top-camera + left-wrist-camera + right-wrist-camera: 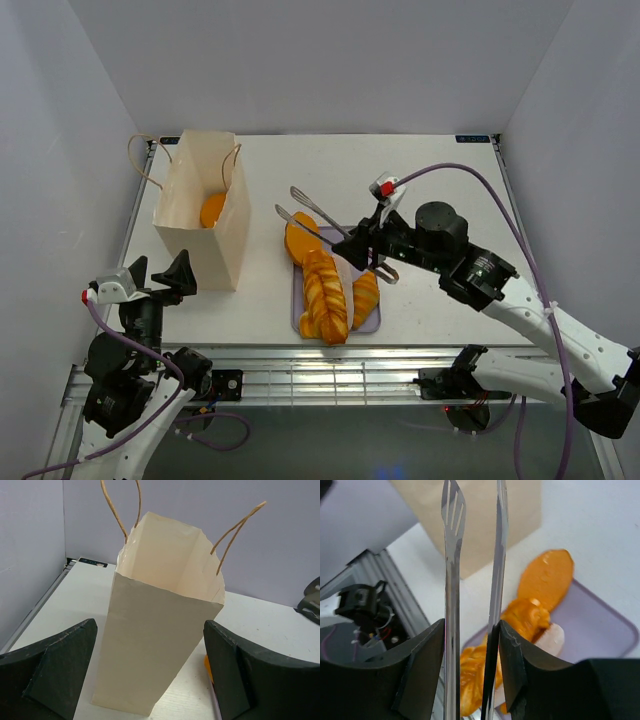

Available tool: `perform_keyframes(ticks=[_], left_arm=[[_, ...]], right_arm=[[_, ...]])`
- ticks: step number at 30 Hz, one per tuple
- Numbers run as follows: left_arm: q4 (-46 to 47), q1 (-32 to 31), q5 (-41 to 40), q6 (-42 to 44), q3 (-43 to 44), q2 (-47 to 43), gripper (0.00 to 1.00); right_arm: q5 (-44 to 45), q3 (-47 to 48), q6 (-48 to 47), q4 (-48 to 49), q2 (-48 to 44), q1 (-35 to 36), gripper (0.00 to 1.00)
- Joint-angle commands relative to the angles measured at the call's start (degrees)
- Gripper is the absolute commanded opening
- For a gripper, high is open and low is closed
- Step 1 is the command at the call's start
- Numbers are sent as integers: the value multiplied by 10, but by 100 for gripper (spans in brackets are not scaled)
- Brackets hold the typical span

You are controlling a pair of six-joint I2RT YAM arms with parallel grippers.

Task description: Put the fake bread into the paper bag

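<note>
r gripper (470, 650) is part-closed on tongs (451, 580), both blades pinched betw. fingers (520, 665). l gripper (160, 272) is held wide open, empty, by bag (225, 245). bread (325, 285) is piled on tray (600, 630), 1 piece in bag. tongs should be spread over 1 loaf, then squeezed gently.
</note>
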Motion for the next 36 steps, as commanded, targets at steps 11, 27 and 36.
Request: perform_keyframes(ticks=[11,27,36], left_arm=[[8,-3,11,5,-2,-39,98],[8,-3,13,6,-2,-46,98],[8,-5,13,5,-3,-51,98]], right_arm=[[158,-272,99,134,-77,-183,51],[200,-356,99,290,68,-278,56],[206,-328,85,306,155,-278,58]])
